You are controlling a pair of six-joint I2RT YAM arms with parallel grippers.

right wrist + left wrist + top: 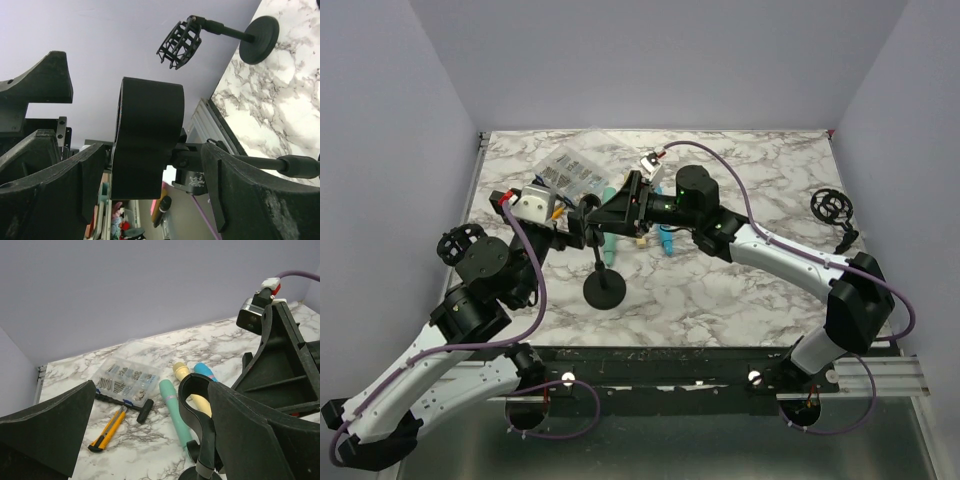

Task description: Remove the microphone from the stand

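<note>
Clip [145,150] atop the stand [604,292] sits between both hands — left hand [152,405] spread wide, presumably to steady; right hand [150,167] apart, straddling it from 3 o'clock.

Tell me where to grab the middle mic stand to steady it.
Take the slim post between the round base and the clip, pincer coming level from the side. The post stands upright and thin; the base lies flat and looks too wide.
</note>
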